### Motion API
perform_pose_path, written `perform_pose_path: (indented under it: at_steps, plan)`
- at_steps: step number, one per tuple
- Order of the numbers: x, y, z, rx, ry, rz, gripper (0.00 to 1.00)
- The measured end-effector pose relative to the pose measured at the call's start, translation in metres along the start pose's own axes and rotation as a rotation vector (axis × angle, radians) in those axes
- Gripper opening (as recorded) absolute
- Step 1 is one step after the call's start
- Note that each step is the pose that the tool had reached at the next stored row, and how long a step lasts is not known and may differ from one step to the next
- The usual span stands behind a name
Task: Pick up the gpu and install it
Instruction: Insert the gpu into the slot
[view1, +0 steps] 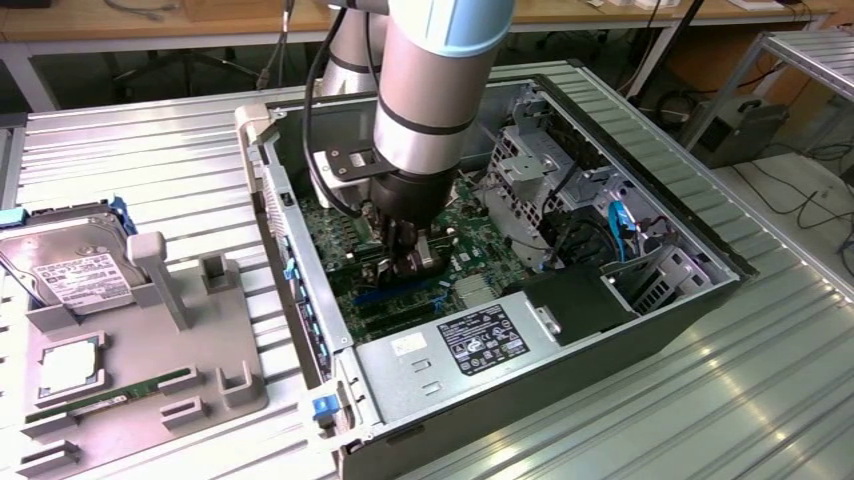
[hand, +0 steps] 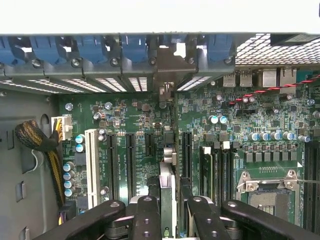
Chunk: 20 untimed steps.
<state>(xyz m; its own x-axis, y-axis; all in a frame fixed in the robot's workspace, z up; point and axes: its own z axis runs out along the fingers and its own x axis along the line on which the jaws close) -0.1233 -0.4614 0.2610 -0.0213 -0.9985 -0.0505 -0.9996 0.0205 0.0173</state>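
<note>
The gpu (hand: 168, 182) shows edge-on as a thin upright card between my black fingers (hand: 146, 215). My gripper (hand: 169, 207) is shut on it. The card stands among the long black expansion slots (hand: 129, 165) of the green motherboard (hand: 235, 115). Its silver bracket end (hand: 167, 65) reaches the case's rear slot openings. Whether the card sits fully in a slot cannot be told. In the exterior view my gripper (view1: 411, 258) is low inside the open computer case (view1: 667, 300), just above the motherboard (view1: 380, 295), and the arm hides most of the card.
A grey parts tray (view1: 147, 340) at the exterior view's left carries a hard drive (view1: 74, 270), a processor (view1: 67, 365) and a green RAM stick (view1: 114, 393). Inside the case are the power supply (view1: 467, 345), a drive cage (view1: 534, 170) and cables (view1: 621, 225). A yellow cable bundle (hand: 42, 142) lies by the case wall.
</note>
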Motion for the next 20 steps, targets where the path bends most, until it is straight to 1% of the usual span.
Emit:
perform_pose_path:
  at_steps: [5,7,11,12,20]
  plan:
    - [0.0,-0.0002,-0.0016,-0.0003,0.0017,0.0,0.26]
    - [-0.0001,-0.0003,-0.0016,-0.0003,0.0048,0.0,0.26]
    - [-0.0001,-0.0002,-0.0016,-0.0001,0.0142,0.0,0.26]
    - [0.0,-0.0002,-0.0016,-0.0002,0.0151,0.0,0.26]
    - [0.0002,0.0001,0.0019,-0.0003,0.0169,0.0,0.26]
